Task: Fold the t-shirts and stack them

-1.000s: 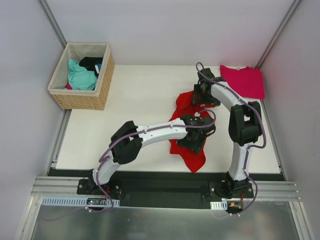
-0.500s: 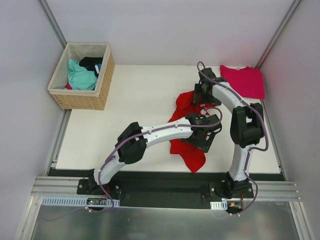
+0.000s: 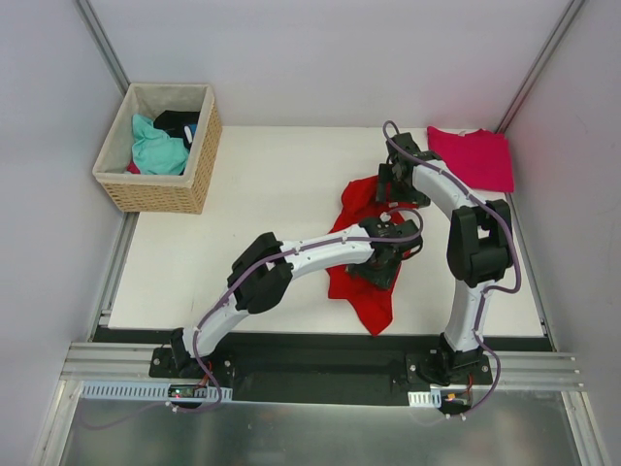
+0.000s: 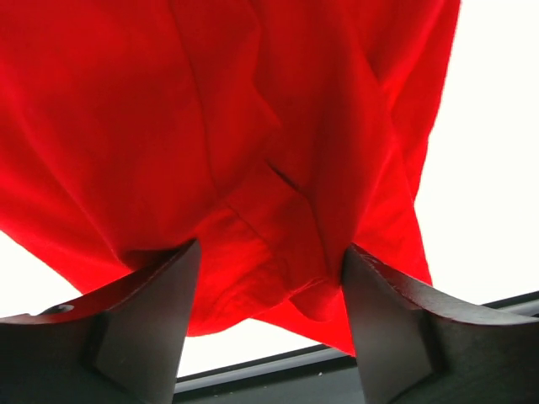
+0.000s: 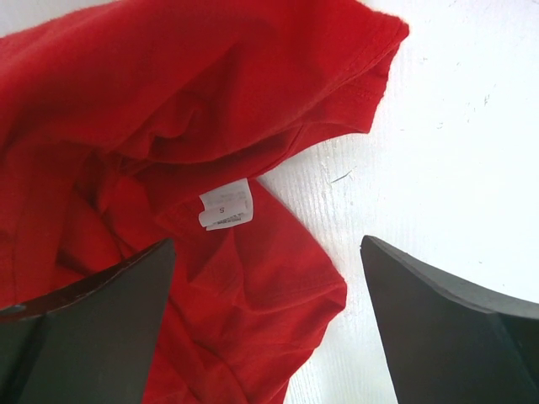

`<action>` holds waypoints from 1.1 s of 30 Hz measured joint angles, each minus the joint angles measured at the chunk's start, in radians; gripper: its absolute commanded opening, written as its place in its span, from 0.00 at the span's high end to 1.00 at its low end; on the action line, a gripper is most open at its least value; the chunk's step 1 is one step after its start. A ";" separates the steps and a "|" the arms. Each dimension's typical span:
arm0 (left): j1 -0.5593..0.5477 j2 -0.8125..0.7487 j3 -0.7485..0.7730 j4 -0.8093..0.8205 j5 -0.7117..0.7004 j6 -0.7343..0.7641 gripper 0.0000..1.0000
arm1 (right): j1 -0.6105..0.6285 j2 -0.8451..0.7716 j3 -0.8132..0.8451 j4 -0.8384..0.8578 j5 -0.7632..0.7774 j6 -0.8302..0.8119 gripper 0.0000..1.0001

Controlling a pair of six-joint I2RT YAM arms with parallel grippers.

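Red t-shirt (image 4: 253, 126): bunched fold between part-open jaws of left end effector (image 4: 269, 252), not yet clamped, right end effector (image 5: 268, 244) spread wide over its white neck label (image 5: 226, 204); crumpled mid-right on surface (image 3: 272, 194), magenta t-shirt (image 3: 473, 157) at far-right corner.

The crumpled red t-shirt (image 3: 374, 306), white neck label (image 5: 226, 204) showing, lies right of centre on the counter (image 3: 252, 194); the magenta-pink t-shirt (image 3: 473, 157) lies flat, far right.

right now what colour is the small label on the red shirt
White; the label on the red shirt shows best in the right wrist view.
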 measured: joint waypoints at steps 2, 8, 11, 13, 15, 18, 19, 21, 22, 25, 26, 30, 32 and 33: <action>0.001 0.000 0.000 0.000 -0.002 0.001 0.36 | 0.000 0.000 0.000 0.000 0.000 0.000 0.04; 0.002 -0.021 -0.001 -0.002 -0.017 0.002 0.36 | 0.000 0.000 0.000 0.000 0.000 0.000 0.04; 0.001 -0.055 -0.001 -0.003 -0.017 0.002 0.35 | 0.000 0.000 0.000 0.000 0.000 0.000 0.04; 0.002 -0.082 -0.001 -0.002 -0.016 0.002 0.35 | 0.000 0.000 0.000 0.000 -0.001 0.000 0.04; 0.002 -0.107 0.000 -0.002 -0.016 0.002 0.35 | 0.000 0.000 0.000 0.000 -0.001 0.000 0.04; 0.002 -0.122 0.004 0.000 -0.016 0.002 0.36 | 0.000 0.000 0.000 0.000 -0.002 0.000 0.04; 0.002 -0.122 0.005 0.000 -0.016 0.002 0.36 | 0.000 0.000 0.000 0.000 -0.002 0.000 0.04; 0.002 -0.119 0.005 -0.003 -0.011 0.001 0.38 | 0.000 0.000 0.000 0.000 -0.001 0.000 0.04; 0.002 -0.118 0.005 -0.002 -0.011 0.001 0.40 | 0.000 0.000 0.000 0.000 -0.001 0.000 0.04; 0.002 -0.108 0.005 -0.002 -0.004 0.001 0.44 | 0.000 0.000 0.000 0.000 -0.001 0.000 0.04; 0.002 -0.101 0.005 -0.002 -0.003 0.001 0.46 | 0.000 0.000 0.000 0.000 -0.001 0.000 0.04; 0.002 -0.074 0.006 -0.002 -0.002 -0.001 0.54 | 0.000 0.000 0.000 0.002 -0.001 0.000 0.04; 0.002 -0.058 0.007 -0.002 -0.001 -0.001 0.54 | 0.000 0.000 0.000 0.003 -0.001 0.000 0.04; 0.002 -0.050 0.009 -0.002 0.002 -0.001 0.54 | 0.000 0.000 -0.001 0.004 -0.001 0.000 0.04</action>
